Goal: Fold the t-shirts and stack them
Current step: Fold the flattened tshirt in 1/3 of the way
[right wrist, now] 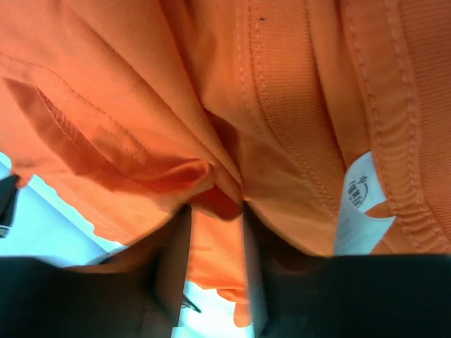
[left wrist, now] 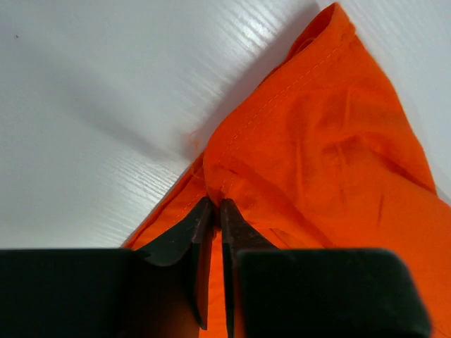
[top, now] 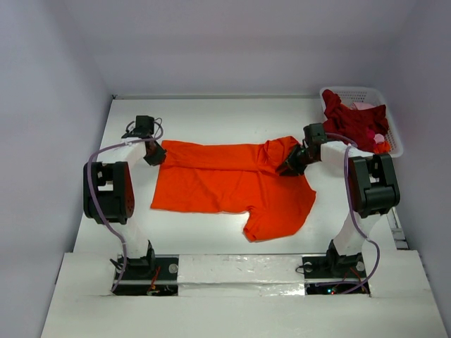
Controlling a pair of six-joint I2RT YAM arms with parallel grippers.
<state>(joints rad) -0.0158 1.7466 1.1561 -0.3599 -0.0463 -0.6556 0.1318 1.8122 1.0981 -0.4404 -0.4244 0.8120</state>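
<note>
My left pincer (left wrist: pixel 215 210) is pressed together on the far-left hem of the plain bright orange cloth t-shirt (top: pixel 225 186), which lies spread mid-desk with bare white desk (top: pixel 211 116) beyond it. The right pincer (right wrist: pixel 215 211), its arm angled leftward, straddles bunched collar cloth beside the small white neck label (right wrist: pixel 359 201). I cannot tell if it grips.

1 orange tee (top: pixel 232 186), 1 basket (top: pixel 356 90), 1 L hand (top: pixel 156 155), 1 R hand (top: pixel 285 169).

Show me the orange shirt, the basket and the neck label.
orange shirt (top: pixel 211 184), top view, middle of its body.
basket (top: pixel 352 91), top view, far rim.
neck label (right wrist: pixel 359 204), right wrist view, its white middle.
</note>
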